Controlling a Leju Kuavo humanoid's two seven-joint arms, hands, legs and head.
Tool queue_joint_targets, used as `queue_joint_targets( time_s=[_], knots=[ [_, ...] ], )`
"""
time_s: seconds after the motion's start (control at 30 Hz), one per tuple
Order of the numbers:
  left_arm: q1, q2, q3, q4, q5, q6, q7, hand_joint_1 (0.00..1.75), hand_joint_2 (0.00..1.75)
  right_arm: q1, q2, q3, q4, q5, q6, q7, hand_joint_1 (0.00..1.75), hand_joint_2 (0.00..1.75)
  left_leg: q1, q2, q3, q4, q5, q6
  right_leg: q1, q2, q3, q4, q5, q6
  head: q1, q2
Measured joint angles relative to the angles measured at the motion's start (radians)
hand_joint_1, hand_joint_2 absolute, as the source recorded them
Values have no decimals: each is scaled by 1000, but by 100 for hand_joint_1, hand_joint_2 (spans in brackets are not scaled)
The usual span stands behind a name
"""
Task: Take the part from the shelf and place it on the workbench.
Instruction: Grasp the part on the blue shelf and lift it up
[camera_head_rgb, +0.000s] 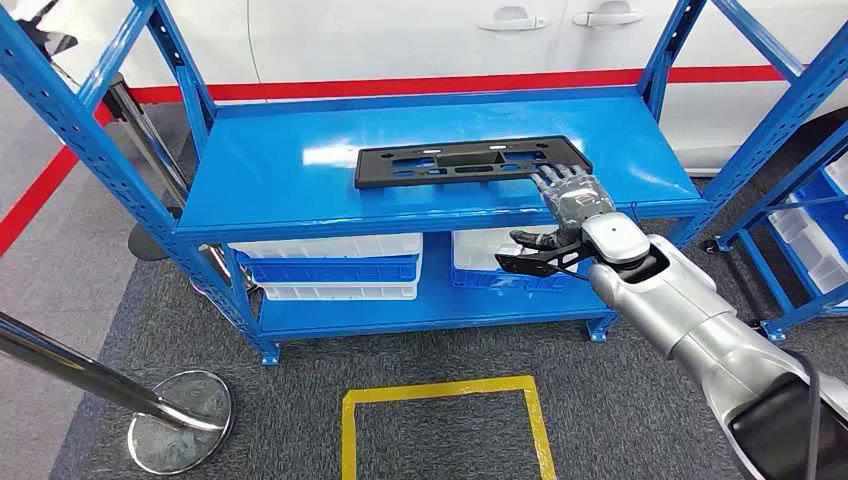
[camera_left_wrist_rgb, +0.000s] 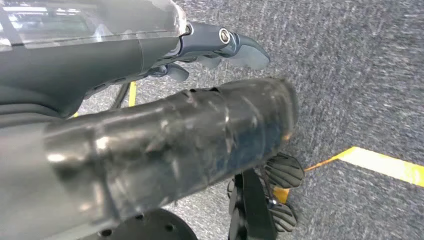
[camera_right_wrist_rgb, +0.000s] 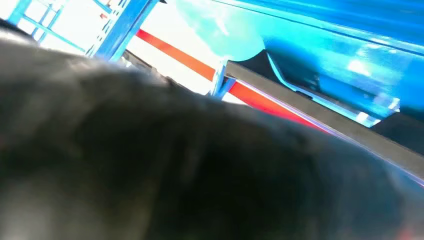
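The part (camera_head_rgb: 460, 163) is a long, flat black plastic plate with cut-outs, lying on the top level of the blue shelf (camera_head_rgb: 270, 180). My right hand (camera_head_rgb: 572, 195) reaches in from the lower right; its fingers lie spread on the plate's right end, while the dark thumb hangs in front of and below the shelf's front edge. Nothing is lifted. In the right wrist view the blurred dark hand (camera_right_wrist_rgb: 175, 175) sits close under the blue shelf surface (camera_right_wrist_rgb: 340, 55). My left hand (camera_left_wrist_rgb: 150, 140) hangs over grey carpet, holding nothing, fingers loosely extended.
White and blue bins (camera_head_rgb: 330, 265) fill the shelf's lower level. A second blue rack (camera_head_rgb: 800, 230) stands at the right. A steel stanchion (camera_head_rgb: 180, 420) leans in at the lower left. A yellow taped square (camera_head_rgb: 440, 390) marks the carpet. A white vehicle (camera_head_rgb: 450, 40) stands behind.
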Motion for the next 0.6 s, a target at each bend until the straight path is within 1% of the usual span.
queue_joint_targets(
  time_s=[0.03,0.07,0.1,0.13,0.17,0.2,0.23,0.27,0.3,0.33,0.37,0.4,0.43,0.47,0.5,0.53,0.57,0.6],
  knots=[
    [0,0,0,0,0,0,0,0,0,2,0,0,0,0,0,0,0,0,2,0,-14,16,2,-2,0,0,1,1,-2,0,0,0],
    [1,0,0,0,0,0,0,0,0,4,0,0,0,0,0,0,0,0,3,0,-19,16,12,-5,-1,1,3,1,-4,1,0,0],
    [1,1,0,0,0,0,0,0,0,8,0,0,0,0,-1,0,0,0,6,0,-27,10,34,-9,-2,2,7,4,-9,3,0,0],
    [1,1,1,0,-1,0,-1,0,0,10,1,0,0,0,-2,0,0,0,8,1,-16,-33,72,-12,-4,2,12,7,-15,6,0,0],
    [1,2,1,0,-2,0,-2,0,0,12,2,0,0,0,-3,0,0,0,10,2,7,-99,115,-13,-6,2,17,13,-23,11,0,0],
    [1,3,2,0,-2,0,-3,0,0,12,2,0,0,0,-4,0,0,0,9,3,33,-159,144,-13,-5,2,19,19,-31,17,0,0],
    [1,3,3,0,-3,0,-4,0,0,11,2,0,0,0,-5,0,0,0,8,4,53,-204,158,-8,-4,2,19,25,-38,23,0,0],
    [0,3,3,0,-3,0,-4,0,0,11,2,0,0,0,-6,0,0,0,6,3,63,-227,159,-1,-2,2,18,28,-42,28,1,0],
    [0,3,4,0,-4,1,-4,0,0,11,3,0,1,0,-7,0,0,0,4,2,67,-232,152,7,0,2,17,29,-43,34,1,0],
    [-1,3,4,0,-4,1,-5,0,0,11,3,0,1,0,-8,0,0,0,4,1,68,-236,150,16,0,2,17,28,-44,38,2,0],
    [0,3,4,0,-4,2,-5,0,0,11,4,0,1,0,-8,0,0,0,5,1,70,-240,151,22,-1,2,18,30,-47,43,2,0],
    [0,3,4,0,-4,2,-5,0,0,11,4,0,0,0,-9,0,0,0,6,1,73,-244,152,29,-3,2,14,42,-56,47,2,0],
    [0,3,4,0,-5,3,-5,0,0,10,4,1,0,0,-10,-1,0,0,8,2,77,-248,152,35,-5,3,1,71,-73,51,2,0],
    [0,3,4,0,-6,4,-5,0,0,10,4,1,0,0,-10,-2,0,0,9,1,79,-249,151,40,-6,2,-24,122,-99,54,3,0],
    [0,2,4,0,-6,4,-5,0,0,10,4,1,0,0,-11,-5,0,0,9,1,80,-250,150,44,-7,2,-60,187,-127,57,3,0],
    [0,2,4,0,-7,5,-5,0,0,13,4,2,0,0,-11,-9,0,0,8,0,82,-250,147,46,-7,3,-98,252,-148,59,3,0],
    [0,2,4,0,-7,6,-5,0,0,18,5,3,0,0,-11,-14,0,0,8,-1,84,-249,145,47,-7,2,-127,296,-153,60,3,0],
    [0,2,4,0,-8,7,-5,0,0,22,8,4,0,0,-11,-19,0,0,8,-2,87,-249,142,47,-7,2,-139,304,-138,60,3,0]
  ],
)
